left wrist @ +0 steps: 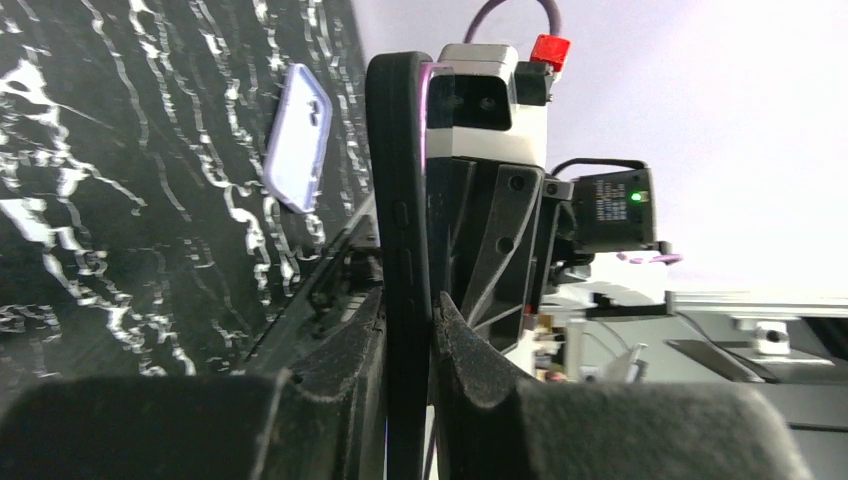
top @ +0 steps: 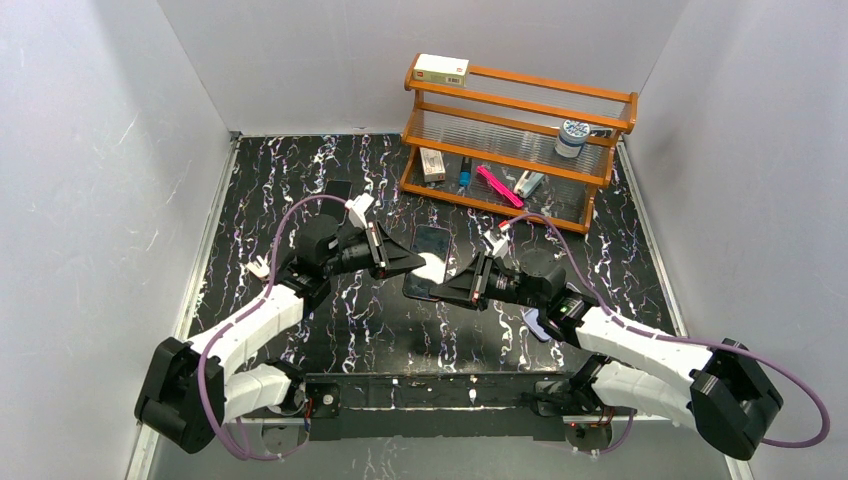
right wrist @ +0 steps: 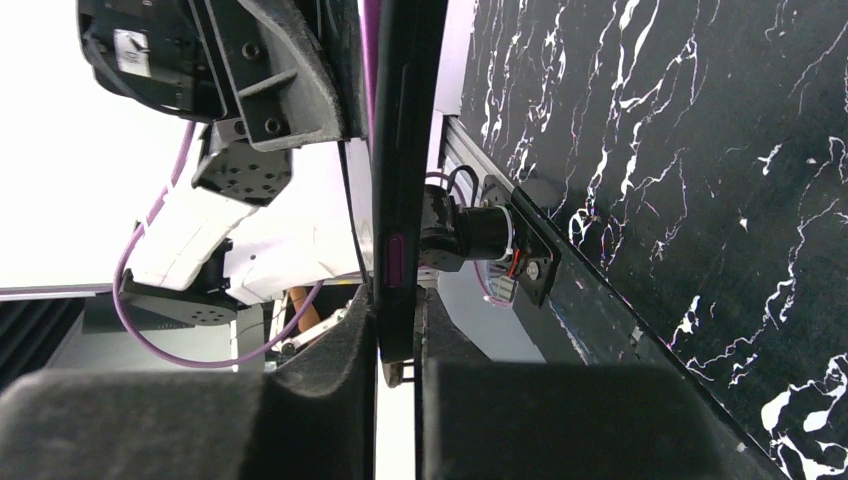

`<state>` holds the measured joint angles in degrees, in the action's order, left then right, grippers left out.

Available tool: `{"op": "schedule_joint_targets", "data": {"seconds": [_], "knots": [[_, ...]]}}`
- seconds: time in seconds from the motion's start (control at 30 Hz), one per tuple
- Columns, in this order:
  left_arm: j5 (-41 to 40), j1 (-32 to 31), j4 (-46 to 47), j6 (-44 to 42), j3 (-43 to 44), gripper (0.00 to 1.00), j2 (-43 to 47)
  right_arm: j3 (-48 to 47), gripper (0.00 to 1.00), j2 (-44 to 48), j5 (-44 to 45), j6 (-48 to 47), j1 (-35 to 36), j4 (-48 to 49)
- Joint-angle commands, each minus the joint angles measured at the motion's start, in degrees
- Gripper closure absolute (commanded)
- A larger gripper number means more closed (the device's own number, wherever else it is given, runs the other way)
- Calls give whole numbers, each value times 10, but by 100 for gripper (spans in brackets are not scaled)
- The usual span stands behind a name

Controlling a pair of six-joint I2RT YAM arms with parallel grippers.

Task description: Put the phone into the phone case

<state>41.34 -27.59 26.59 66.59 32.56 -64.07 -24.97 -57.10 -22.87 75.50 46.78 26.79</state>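
**Phone (top: 436, 248) pinched between both grippers**

We see the phone held over the middle of the table (top: 400, 335) with its broad dark face turned up. Its long axis runs from far to near, slanting a little toward the near left. Our left gripper (top: 420, 266) bites its left long edge, and our right gripper (top: 462, 282) bites the right one. In both wrist views the phone appears edge-on, standing between the fingers (left wrist: 340, 390), which are drawn in narrow against its two faces. The phone case (top: 535, 326) lies flat on the table to the near right of the phone. It is apart from the phone and partly tucked under our right arm.
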Motion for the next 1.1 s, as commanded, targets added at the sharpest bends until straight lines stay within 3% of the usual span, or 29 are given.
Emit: {"op": "schedule_joint_targets", "data": {"seconds": [0.0,0.13,0.23,0.27,0.4,0.6,0.77,1.07], "knots": [[-64,0,-188,-198,49,100,16,-33,96,-5,2,80,0,-15],[-48,0,-203,-230,53,100,12,-24,99,-21,-2,119,-1,22],[-12,0,-187,-214,50,100,12,-32,97,-21,5,80,-1,26],[0,0,-177,-207,48,100,15,-40,91,-18,8,57,0,13],[52,0,-97,-147,30,100,34,-69,47,2,34,-14,0,-53],[100,0,35,-35,-1,100,48,-79,20,18,29,-57,-16,-88],[142,0,64,-18,-4,100,48,-81,17,28,5,-80,-46,-81],[194,0,76,-9,-3,100,38,-111,22,14,-75,-120,-103,-51]]}}
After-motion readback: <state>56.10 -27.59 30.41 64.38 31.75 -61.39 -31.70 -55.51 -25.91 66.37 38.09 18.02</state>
